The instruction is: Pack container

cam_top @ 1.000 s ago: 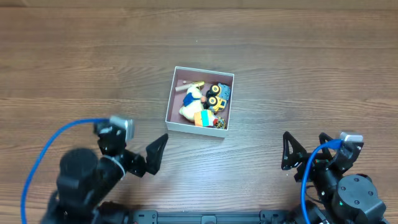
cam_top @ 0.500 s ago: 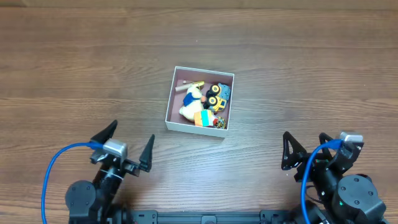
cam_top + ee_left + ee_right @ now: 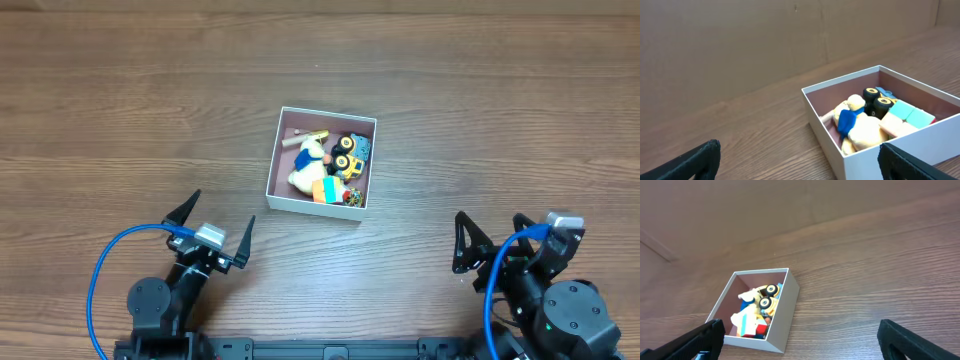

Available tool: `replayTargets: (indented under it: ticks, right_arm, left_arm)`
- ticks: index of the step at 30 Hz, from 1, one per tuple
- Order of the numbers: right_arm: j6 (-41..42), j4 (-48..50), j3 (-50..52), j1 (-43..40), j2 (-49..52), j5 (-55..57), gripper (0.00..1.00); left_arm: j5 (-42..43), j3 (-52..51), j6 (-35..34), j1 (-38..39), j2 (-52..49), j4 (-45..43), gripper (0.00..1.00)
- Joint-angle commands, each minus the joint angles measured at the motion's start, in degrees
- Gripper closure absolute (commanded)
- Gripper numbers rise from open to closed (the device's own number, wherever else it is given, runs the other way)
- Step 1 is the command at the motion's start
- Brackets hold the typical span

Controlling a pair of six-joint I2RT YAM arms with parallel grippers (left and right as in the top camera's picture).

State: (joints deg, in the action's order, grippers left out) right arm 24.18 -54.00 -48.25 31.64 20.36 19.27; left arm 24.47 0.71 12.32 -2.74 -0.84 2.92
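**Left arm drawn back toward the near edge; container unmoved**

Since 1 s ago the left gripper (image 3: 220,212) has swung from pointing sideways near the box to a retracted pose facing away over the table (image 3: 120,100). The right gripper (image 3: 490,228) has not shifted. Both pairs of fingers stand spread wide, each holding nothing. The container (image 3: 300,205) sits mid-table, well apart from both arms, with several small toys inside, among them a yellow truck (image 3: 347,160) and a cream figure (image 3: 310,160).

The thin white walls suggest a light box that flexes under a pinch, and the loose toys would shift if it tilted. The bare stretch of the left wall looks the best place to grasp, 1 finger inside and 1 outside, keeping the box level.

Whatever lies under the toys is hidden, and the small piece at the near right corner is too small to identify. The left wrist view cuts off that corner. No lid is in view
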Motion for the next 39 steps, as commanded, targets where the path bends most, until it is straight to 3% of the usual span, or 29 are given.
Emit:
replayTargets:
  ticks: [1, 17, 26, 31, 35, 39]
  right_arm:
    - [-0.2, 0.3, -0.1, 0.1, -0.1, 0.0, 0.00]
    - [-0.2, 0.2, -0.1, -0.3, -0.1, 0.0, 0.00]
    - [-0.2, 0.2, -0.1, -23.8, -0.1, 0.0, 0.00]
    - [-0.3, -4.0, -0.1, -27.1, -0.1, 1.9, 0.00]
    - [-0.7, 4.9, 1.0, -27.2, -1.1, 3.5, 0.00]
    - [-7.8, 26.2, 7.4, -27.2, -6.5, -9.5, 0.00]
  left_arm:
    - [0.5, -0.4, 1.4, -0.4, 0.6, -0.4, 0.00]
    - [0.5, -0.4, 1.4, -0.4, 0.6, -0.4, 0.00]
    - [0.5, -0.4, 1.4, -0.4, 0.6, -0.4, 0.00]
    - [0.5, -0.4, 1.4, -0.4, 0.6, -0.4, 0.00]
    - [0.5, -0.4, 1.4, -0.4, 0.6, -0.4, 0.00]
    - [0.5, -0.4, 1.4, -0.4, 0.6, -0.4, 0.00]
